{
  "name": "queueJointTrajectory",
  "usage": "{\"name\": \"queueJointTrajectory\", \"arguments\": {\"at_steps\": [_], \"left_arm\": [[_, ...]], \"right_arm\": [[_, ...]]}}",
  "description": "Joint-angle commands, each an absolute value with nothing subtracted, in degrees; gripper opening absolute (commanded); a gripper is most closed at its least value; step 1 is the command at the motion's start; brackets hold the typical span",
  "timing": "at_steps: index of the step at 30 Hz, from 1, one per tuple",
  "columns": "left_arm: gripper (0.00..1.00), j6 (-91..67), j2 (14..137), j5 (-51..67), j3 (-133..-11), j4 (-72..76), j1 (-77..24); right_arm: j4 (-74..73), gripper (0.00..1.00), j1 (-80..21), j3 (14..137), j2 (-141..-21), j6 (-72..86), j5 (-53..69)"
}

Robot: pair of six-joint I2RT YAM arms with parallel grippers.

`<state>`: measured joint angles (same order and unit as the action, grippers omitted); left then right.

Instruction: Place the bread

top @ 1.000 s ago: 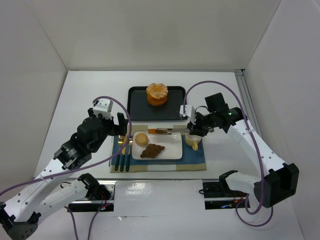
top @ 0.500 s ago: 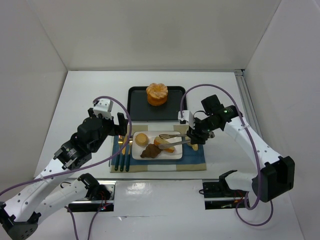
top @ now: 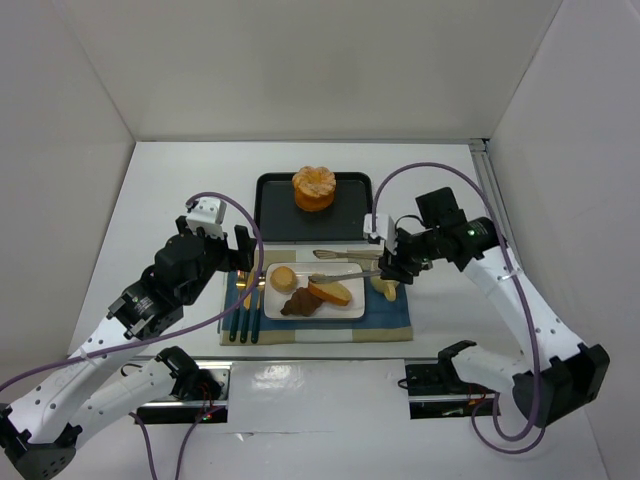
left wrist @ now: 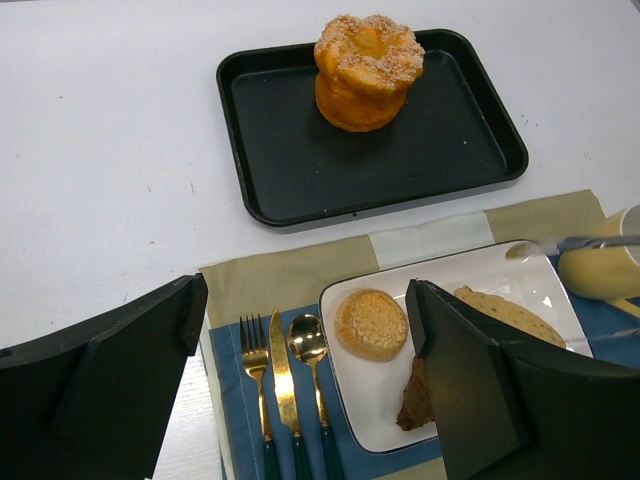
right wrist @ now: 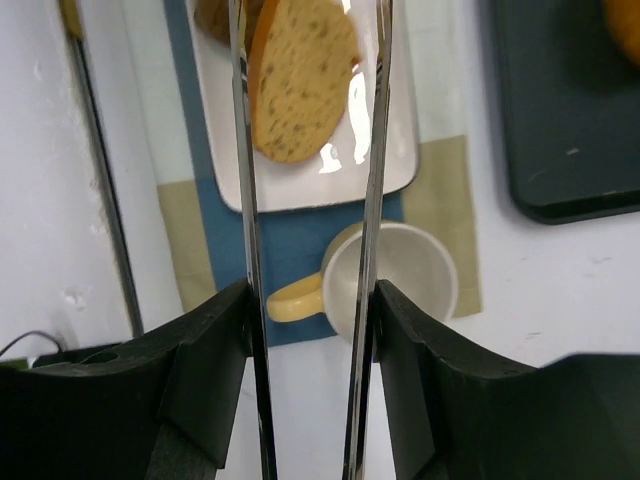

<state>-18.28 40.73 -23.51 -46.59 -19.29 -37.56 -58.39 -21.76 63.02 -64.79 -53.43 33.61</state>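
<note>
My right end effector (right wrist: 310,320) pinches metal tongs (right wrist: 245,200), blades parted over the slice (right wrist: 300,90) lying on the white plate (top: 350,309) beside bun (top: 284,277) and croissant (top: 298,304). I'd lift straight up, avoiding dragging it.

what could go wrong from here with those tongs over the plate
1. The tongs in the right hand hang open above the slice on the plate. If they pull back low, they could catch the slice and drag it off its spot.
2. The mug sits directly beneath the right hand, so a dip or a sideways swing might knock it over.
</note>
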Motion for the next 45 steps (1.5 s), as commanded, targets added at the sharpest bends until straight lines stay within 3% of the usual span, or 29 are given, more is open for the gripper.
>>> {"name": "queueJointTrajectory", "arguments": {"at_steps": [1, 3, 6, 10, 19, 24, 33, 42, 43, 45], "left_arm": [[1.00, -18.28, 40.52, -23.03, -46.58, -17.23, -37.71], [1.00, -18.28, 41.04, -23.03, -46.58, -17.23, -37.71], [1.00, -18.28, 41.04, -23.03, -46.58, -17.23, -37.71], [1.00, -18.28, 41.04, -23.03, -46.58, -17.23, -37.71], [1.00, -18.28, 40.52, -21.97, -46.58, -16.70, -37.71], [1.00, -18.28, 39.99, -21.97, -46.58, -16.70, -37.71], [1.00, -18.28, 39.99, -21.97, -46.58, -16.70, -37.71], [1.00, -18.28, 39.99, -21.97, -46.58, -16.70, -37.71], [1.00, -18.28, 39.99, -21.97, -46.58, -16.70, -37.71], [1.00, -18.28, 39.99, -21.97, -46.58, -16.70, -37.71]], "right_arm": [[-50.66, 0.58, -22.24, 67.41, -59.08, -49.76, 37.00], [-44.86, 0.58, -22.24, 65.93, -56.70, -44.07, 34.29], [-31.23, 0.56, -21.54, 61.63, -54.58, -34.93, 20.96], [-18.30, 0.56, -14.96, 53.71, -54.58, -27.71, 7.50], [-3.61, 0.55, 8.25, 43.68, -63.88, -20.39, 9.40], [-3.95, 0.55, 13.18, 44.64, -74.76, -20.39, 10.28], [-6.58, 0.56, 13.18, 48.33, -86.21, -20.92, 8.09], [-17.40, 0.67, 14.59, 54.31, -95.62, -23.91, 11.77], [-17.40, 0.74, 14.59, 54.32, -96.32, -23.91, 12.65], [-18.02, 0.75, 14.59, 54.32, -96.33, -23.91, 13.35]]}}
